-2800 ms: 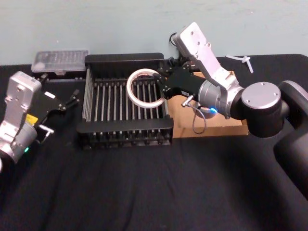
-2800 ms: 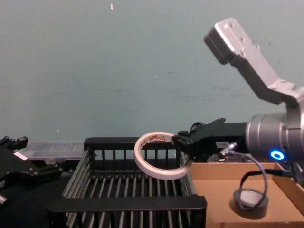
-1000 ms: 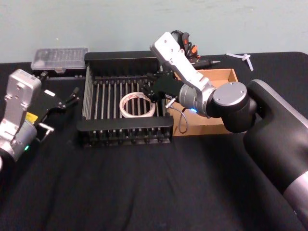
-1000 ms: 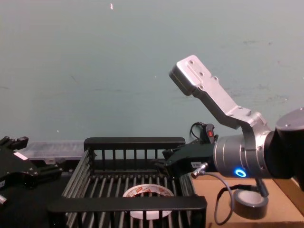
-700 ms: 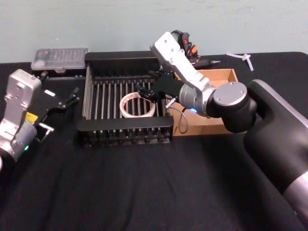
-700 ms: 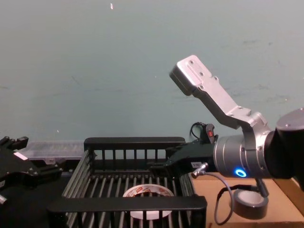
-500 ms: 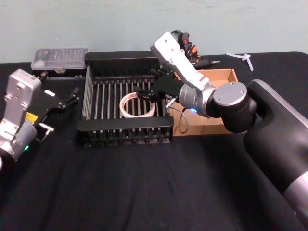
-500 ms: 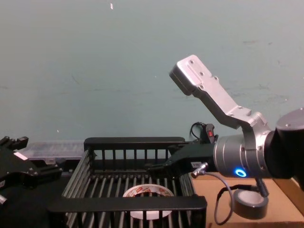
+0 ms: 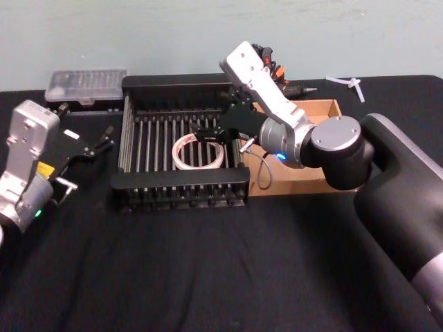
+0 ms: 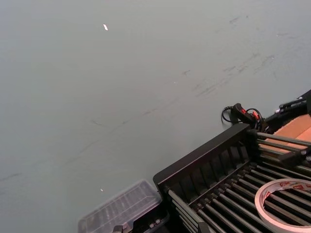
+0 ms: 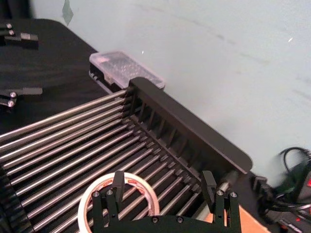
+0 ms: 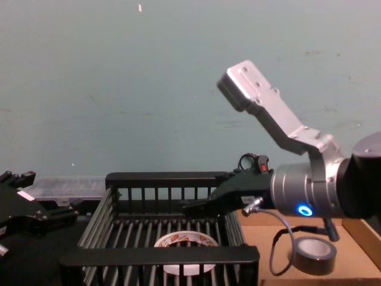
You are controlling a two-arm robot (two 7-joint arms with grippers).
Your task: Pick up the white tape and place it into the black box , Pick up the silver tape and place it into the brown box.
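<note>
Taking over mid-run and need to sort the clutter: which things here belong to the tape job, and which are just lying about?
Job:
- white tape, flat on the floor of the black box
- silver tape, in the brown box
- right claw, open above the white tape
- left claw, parked left of the black box

Lying about:
- clear plastic case
- cabled tool with red parts
- white plastic piece

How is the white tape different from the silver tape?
The white tape is a wide, thin ring, while the silver tape is a smaller, thicker roll. The white tape is pale with red printing inside; the silver tape is grey with a dark outer side. The white tape lies in the black box; the silver tape sits in the brown box. Both are round and lie flat.
</note>
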